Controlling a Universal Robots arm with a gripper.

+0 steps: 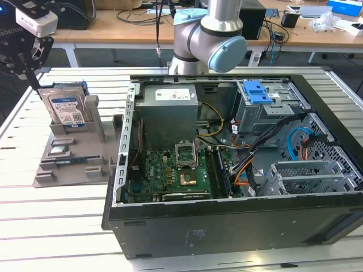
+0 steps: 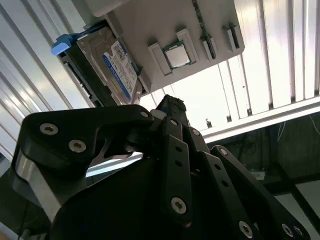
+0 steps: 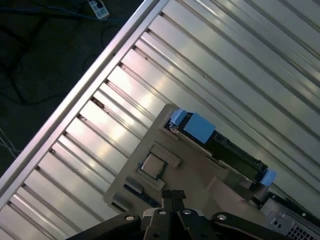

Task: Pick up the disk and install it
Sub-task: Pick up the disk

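**Gripper above holder, disk not yet picked**

Gripper (image 1: 34,84) hangs over the table (image 1: 57,226), tips pointing down. Fingers (image 3: 178,194) are pressed together with nothing between them, as seen in both wrist views. Disk (image 1: 66,109) stands on edge in a grey holder (image 1: 93,119). It is lower than the fingertips and just off to the exterior view's right of them. Its label faces out, with blue rails on its edges. Tips look just clear of the disk's top corner, but the gap is hard to judge from this angle. In the second wrist view the disk (image 2: 111,67) lies past the tips, and a chip (image 2: 177,54) sits in the holder beside it. Open case (image 1: 227,232) sits well apart from the fingers, to the exterior view's right. Its cage (image 1: 266,113) with blue latch is on the side away from them.
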